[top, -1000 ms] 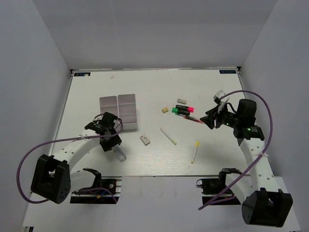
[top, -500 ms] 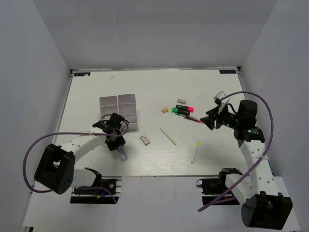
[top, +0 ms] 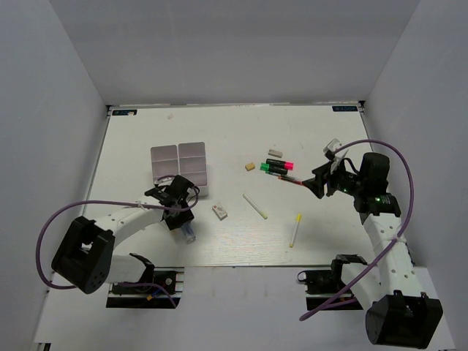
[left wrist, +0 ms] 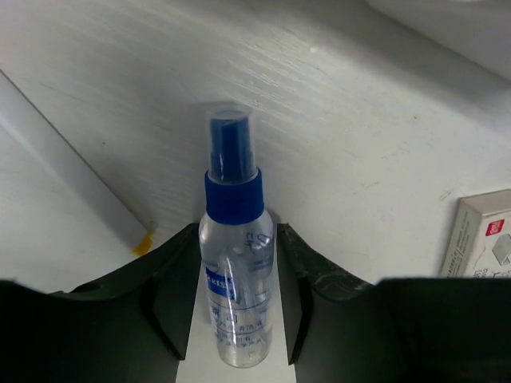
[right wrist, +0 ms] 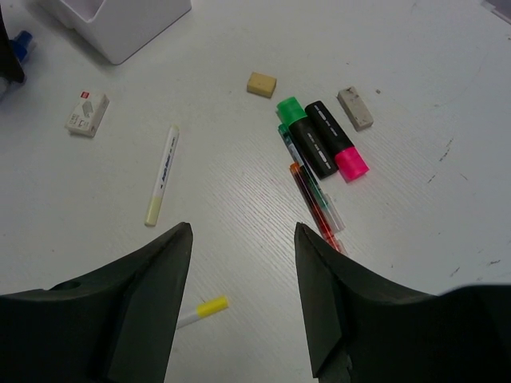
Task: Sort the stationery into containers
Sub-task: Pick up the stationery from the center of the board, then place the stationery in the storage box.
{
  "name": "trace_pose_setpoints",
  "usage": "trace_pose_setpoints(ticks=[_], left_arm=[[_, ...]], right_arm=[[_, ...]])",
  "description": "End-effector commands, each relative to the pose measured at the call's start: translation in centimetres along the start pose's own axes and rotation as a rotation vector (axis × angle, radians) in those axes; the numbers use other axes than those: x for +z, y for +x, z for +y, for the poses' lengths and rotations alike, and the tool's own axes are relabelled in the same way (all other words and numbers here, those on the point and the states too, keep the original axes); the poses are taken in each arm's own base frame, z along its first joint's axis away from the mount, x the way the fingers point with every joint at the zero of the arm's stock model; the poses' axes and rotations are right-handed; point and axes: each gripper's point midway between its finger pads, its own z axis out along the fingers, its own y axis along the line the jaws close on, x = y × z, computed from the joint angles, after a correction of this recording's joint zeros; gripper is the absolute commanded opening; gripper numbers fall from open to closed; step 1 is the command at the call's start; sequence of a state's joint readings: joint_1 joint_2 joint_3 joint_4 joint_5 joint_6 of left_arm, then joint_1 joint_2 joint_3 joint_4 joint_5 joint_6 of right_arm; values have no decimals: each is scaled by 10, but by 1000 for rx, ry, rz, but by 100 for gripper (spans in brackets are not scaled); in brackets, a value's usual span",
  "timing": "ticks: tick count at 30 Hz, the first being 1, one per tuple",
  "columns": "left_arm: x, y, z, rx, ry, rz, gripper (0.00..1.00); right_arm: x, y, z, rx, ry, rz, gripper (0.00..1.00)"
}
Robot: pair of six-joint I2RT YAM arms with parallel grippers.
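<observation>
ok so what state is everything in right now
spray bottle, clear cap on
left hand, closed on the spray bottle
right hand, open and empty
tray, upright, nothing visible inside
pink highlighter, capped, lying flat
green highlighter, capped, lying flat

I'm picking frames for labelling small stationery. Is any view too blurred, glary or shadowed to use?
Top external: even, soft light, no glare, though the beige eraser is tiny. Left wrist: the spray bottle is sharp, its label print too fine to read; dark pincer fingers fill the bottom corners. Right wrist: the highlighters are crisp with faint shadows.
</observation>
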State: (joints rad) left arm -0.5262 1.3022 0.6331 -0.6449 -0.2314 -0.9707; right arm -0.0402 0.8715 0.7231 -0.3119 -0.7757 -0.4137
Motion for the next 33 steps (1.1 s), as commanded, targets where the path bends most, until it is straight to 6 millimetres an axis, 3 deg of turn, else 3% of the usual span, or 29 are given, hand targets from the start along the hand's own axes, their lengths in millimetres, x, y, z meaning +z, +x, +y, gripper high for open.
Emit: trace_pose_setpoints(ticks=[1, 4, 6, 7, 8, 11, 12, 14, 15, 17, 19, 22, 25, 27, 28, 32, 33], left_arm=[[3, 18, 10, 15, -27, 39, 53], [-1, 15, 11, 13, -21, 24, 53], [-4, 14, 7, 20, -8, 20, 46], [-4, 14, 7, 20, -8, 20, 41], [-7, 14, 4, 28, -4, 20, 26], [-26, 1, -13, 62, 54, -14, 10], [-35, -1, -21, 83, 88, -16, 1], [-66, -18, -43, 117, 205, -77, 0], [-78, -19, -51, 141, 260, -86, 0], [-106, -38, -67, 166, 354, -164, 0], [-137, -60, -81, 159, 431, -256, 0], [-162, -93, -90, 134, 429, -377, 0], [-181, -137, -84, 53, 355, -567, 0], [-194, -175, -72, -87, 270, -745, 0], [-199, -193, -55, -164, 173, -849, 0], [-205, -223, -26, -382, 9, -1035, 0], [-203, -228, -27, -400, -21, -1059, 0]], right_arm=[[-3, -11, 2, -33, -8, -40, 60], [-3, -11, 2, -32, -8, -41, 60], [-4, -13, 3, -37, -10, -46, 60], [-4, -12, 3, -37, -9, -46, 60], [-4, -12, 3, -35, -11, -43, 60], [-4, -11, 5, -41, -18, -43, 60], [-5, -11, 6, -40, -20, -43, 57], [-5, -12, 8, -48, -32, -49, 46], [-5, -13, 11, -48, -46, -52, 25], [-6, -15, 14, -56, -63, -59, 5], [-5, -13, 16, -54, -80, -55, 0], [-5, -14, 16, -56, -77, -57, 0], [-5, -16, 15, -60, -77, -61, 0], [-4, -14, 16, -55, -82, -58, 0], [-4, -14, 16, -55, -82, -58, 0], [-5, -14, 16, -58, -79, -59, 0], [-4, -13, 16, -58, -81, -59, 0]])
